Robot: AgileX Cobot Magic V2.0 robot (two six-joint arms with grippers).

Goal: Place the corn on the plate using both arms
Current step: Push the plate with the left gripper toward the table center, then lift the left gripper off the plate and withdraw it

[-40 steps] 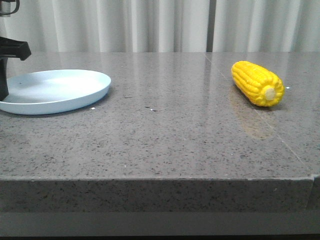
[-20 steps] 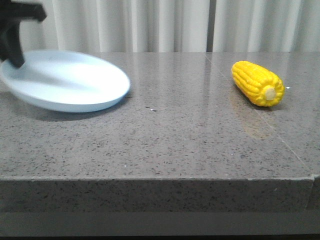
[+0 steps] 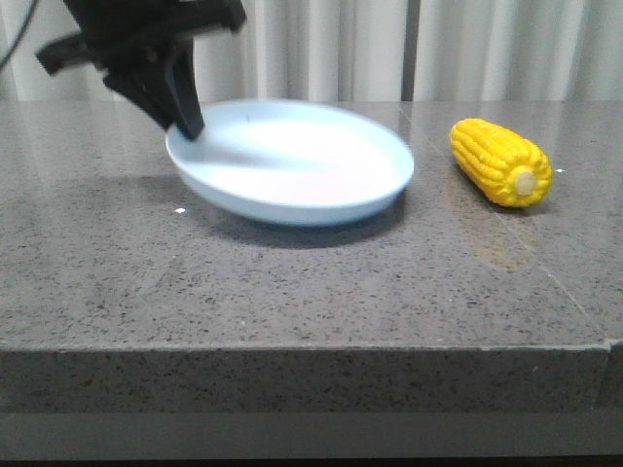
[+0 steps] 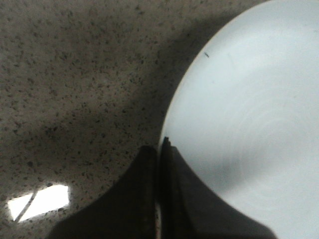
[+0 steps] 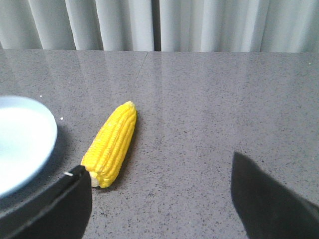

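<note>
Grey stone table (image 3: 321, 292); bright yellow ridged corn (image 3: 500, 161), pale stub.

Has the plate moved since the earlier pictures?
Yes. The plate, gripped by the left gripper, moved right, toward the corn, which stayed put.

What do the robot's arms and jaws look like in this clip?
The left gripper is matte black, with angular bracket-like parts and long tapering fingers. A thin dark cable runs by it at the front view's top left. The right gripper shows two broad, matte black finger ends. No markings are visible.
</note>
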